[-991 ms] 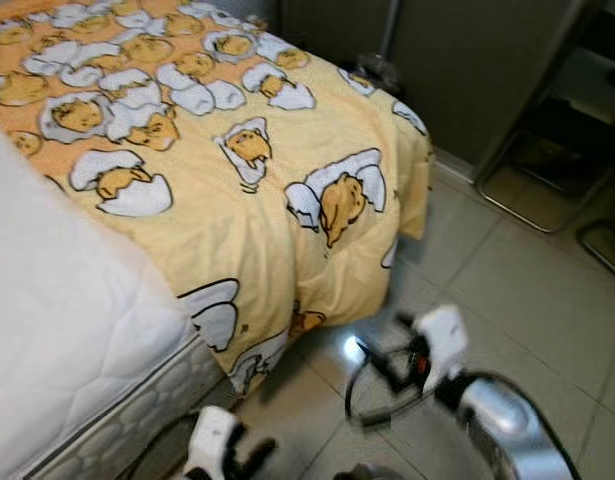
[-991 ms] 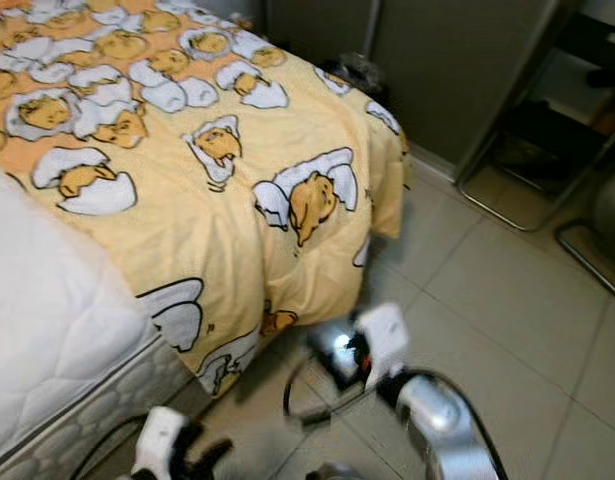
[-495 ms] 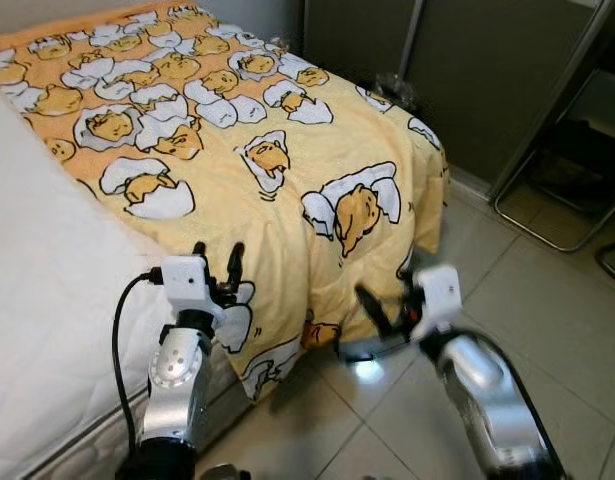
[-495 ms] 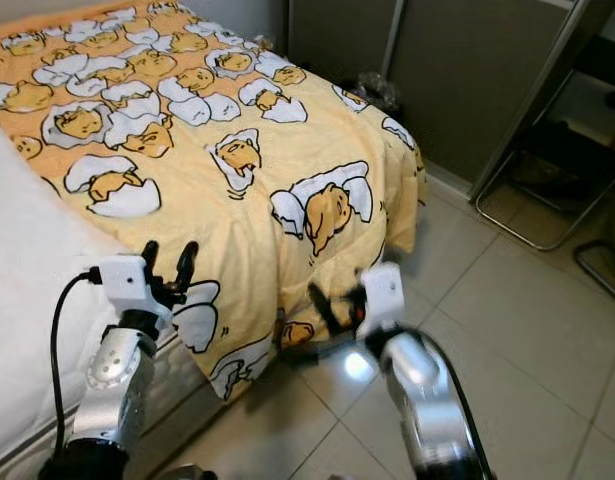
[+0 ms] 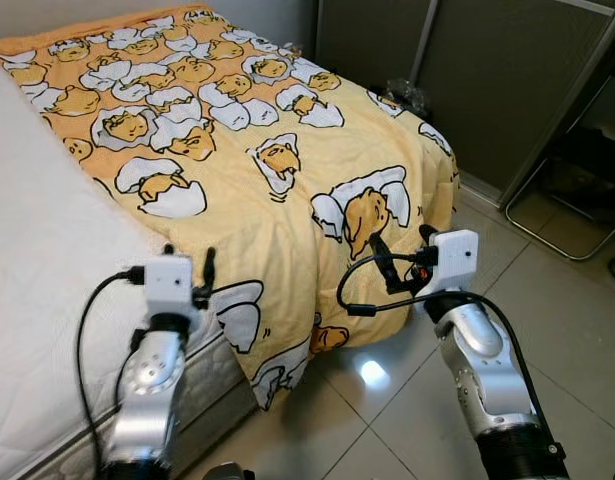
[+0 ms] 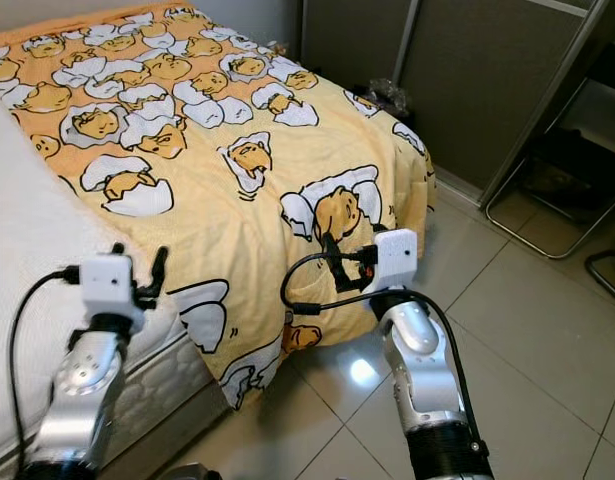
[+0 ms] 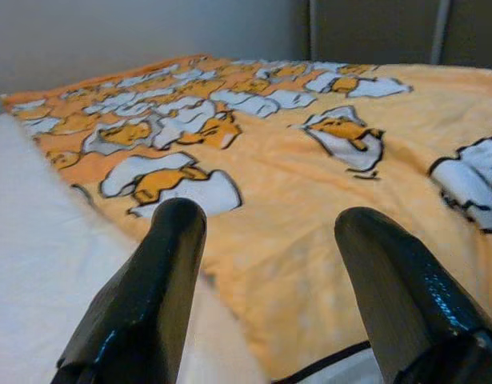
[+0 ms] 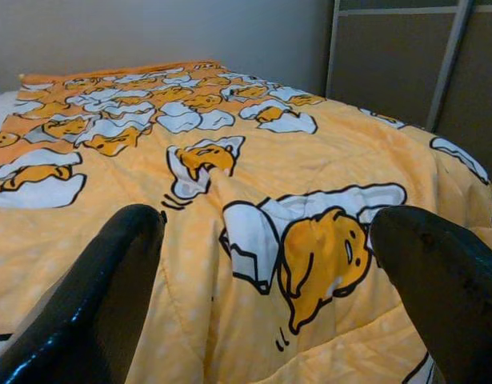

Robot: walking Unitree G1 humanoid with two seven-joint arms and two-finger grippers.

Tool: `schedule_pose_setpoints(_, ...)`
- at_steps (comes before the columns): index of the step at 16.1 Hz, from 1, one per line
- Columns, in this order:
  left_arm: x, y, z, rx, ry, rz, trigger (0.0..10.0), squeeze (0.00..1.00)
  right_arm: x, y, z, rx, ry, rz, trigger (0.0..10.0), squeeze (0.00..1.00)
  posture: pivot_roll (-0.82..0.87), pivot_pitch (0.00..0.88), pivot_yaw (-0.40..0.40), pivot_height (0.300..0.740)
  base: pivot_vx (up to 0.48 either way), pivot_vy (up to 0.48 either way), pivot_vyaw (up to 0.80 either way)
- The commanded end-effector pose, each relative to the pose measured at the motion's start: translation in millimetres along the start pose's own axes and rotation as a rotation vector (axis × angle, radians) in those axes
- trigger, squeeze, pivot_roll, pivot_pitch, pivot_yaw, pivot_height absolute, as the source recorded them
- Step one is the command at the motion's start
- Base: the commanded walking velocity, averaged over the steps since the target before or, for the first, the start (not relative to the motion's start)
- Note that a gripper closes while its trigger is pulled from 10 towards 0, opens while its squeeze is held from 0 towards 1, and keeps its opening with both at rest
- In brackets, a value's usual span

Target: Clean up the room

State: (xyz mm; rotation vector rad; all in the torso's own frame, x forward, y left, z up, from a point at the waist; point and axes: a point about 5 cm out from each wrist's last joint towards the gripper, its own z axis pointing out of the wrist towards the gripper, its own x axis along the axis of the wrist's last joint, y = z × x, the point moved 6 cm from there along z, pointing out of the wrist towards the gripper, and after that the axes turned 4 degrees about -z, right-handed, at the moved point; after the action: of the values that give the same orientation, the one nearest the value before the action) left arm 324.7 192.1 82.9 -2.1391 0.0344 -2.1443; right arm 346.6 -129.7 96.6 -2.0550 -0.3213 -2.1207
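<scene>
A yellow blanket (image 5: 287, 170) printed with egg characters covers the far part of the bed and hangs over its foot corner toward the floor. Bare white mattress (image 5: 47, 260) lies on the near left. My left gripper (image 5: 187, 262) is open above the mattress edge, beside the blanket's hem; in the left wrist view its fingers (image 7: 162, 272) frame the blanket (image 7: 310, 216). My right gripper (image 5: 399, 248) is open in front of the draped corner, close to the fabric. The right wrist view has its fingers (image 8: 94, 296) wide apart before the blanket (image 8: 254, 200). Neither gripper holds anything.
Dark wardrobe doors (image 5: 487, 70) stand behind the bed's foot, with a dark bag (image 5: 402, 95) in the gap. A metal chair frame (image 5: 567, 190) sits at the right. Glossy tiled floor (image 5: 567, 320) spreads to the right of the bed.
The camera has tilted up toward the bed. Both arms rose from near the floor: the left gripper now sits at the mattress edge, the right before the hanging blanket corner.
</scene>
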Motion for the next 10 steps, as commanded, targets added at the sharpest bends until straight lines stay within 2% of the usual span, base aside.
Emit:
schedule_pose_setpoints(1, 1, -7.8, -2.1, 0.023, -0.011, 0.009, 10.0, 0.0, 1, 2.6, -6.5, -0.021, 0.012, 0.016, 10.0, 0.0, -0.04, 0.0, 0.004, 0.74, 0.0, 0.0, 0.0)
schedule_pose_setpoints(3, 1, -7.9, -1.5, 0.021, -0.02, 0.009, 10.0, 0.0, -6, 0.9, -11.1, -0.021, -0.012, 0.012, 10.0, 0.0, -0.04, 0.0, 0.006, 0.74, 0.0, 0.0, 0.68)
schedule_pose_setpoints(7, 2, -2.9, 5.8, 0.037, -0.04, -0.008, 10.0, 0.0, -14, -8.9, -3.9, 0.036, -0.053, 0.022, 10.0, 0.0, -0.04, 0.0, 0.008, 0.74, 0.0, -0.48, 0.53)
schedule_pose_setpoints(10, -8, -13.8, 4.4, 0.12, -0.077, -0.023, 10.0, 0.0, -13, -6.7, 8.0, 0.067, -0.072, 0.01, 10.0, 0.0, -0.02, 0.0, -0.013, 0.74, 0.0, -0.48, 0.15)
